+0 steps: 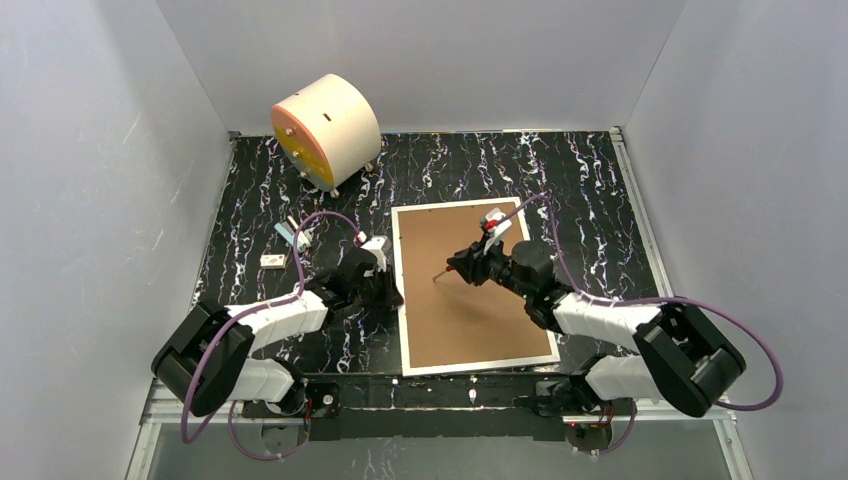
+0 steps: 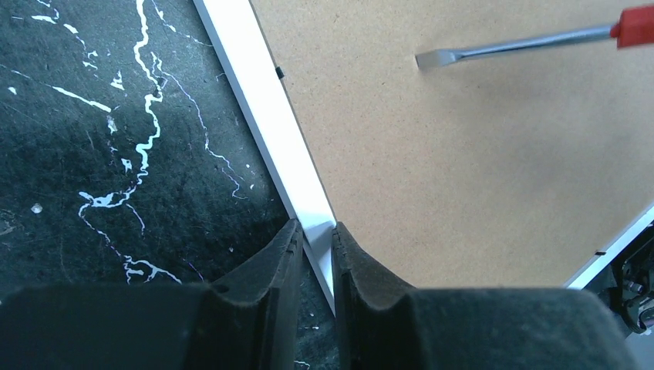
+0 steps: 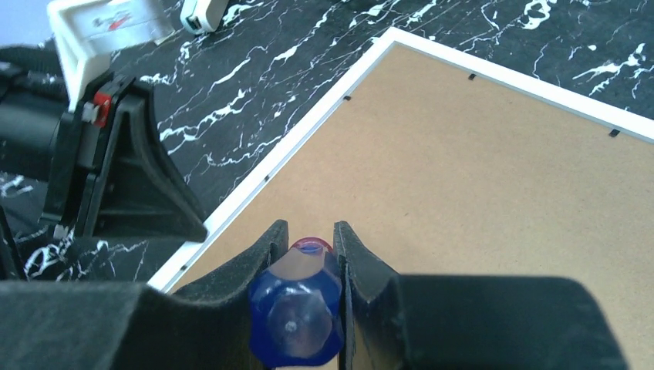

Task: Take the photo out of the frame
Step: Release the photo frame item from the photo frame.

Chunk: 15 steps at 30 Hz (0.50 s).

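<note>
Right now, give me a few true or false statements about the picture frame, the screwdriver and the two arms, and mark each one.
1. The frame lies with its brown back panel facing up. True.
2. The left fingers hold the screwdriver. False: they straddle the frame's white edge; the right fingers hold the screwdriver.
3. The screwdriver's tip is over the back panel. True.
4. The photo lies out on the table. False: no photo shows; the back panel sits in the frame.

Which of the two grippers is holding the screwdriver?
The right gripper: its fingers clamp the blue-handled screwdriver, blade out over the brown back panel. The left gripper holds no tool; it pinches the white rim of the frame.
</note>
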Each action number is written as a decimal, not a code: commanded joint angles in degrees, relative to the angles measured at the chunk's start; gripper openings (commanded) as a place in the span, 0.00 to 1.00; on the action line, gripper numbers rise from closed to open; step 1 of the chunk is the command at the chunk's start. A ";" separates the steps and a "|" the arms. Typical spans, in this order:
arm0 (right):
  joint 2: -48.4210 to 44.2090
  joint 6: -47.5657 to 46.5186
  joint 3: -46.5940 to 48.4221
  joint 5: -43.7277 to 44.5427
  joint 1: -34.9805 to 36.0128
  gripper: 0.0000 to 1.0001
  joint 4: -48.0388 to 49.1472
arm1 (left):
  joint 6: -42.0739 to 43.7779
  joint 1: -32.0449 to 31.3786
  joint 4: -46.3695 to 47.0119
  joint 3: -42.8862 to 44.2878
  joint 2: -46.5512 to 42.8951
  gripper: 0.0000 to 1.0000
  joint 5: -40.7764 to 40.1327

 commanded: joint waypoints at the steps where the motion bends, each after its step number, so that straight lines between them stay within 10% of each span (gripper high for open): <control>1: -4.13 -6.01 -4.39 8.44 5.36 0.04 -6.14 | 1.76 -0.81 -7.66 -0.47 2.01 0.00 -1.68; 15: -13.49 -2.53 -5.16 13.52 11.89 0.01 -19.47 | 1.38 -0.92 -7.47 -0.37 2.09 0.01 -3.05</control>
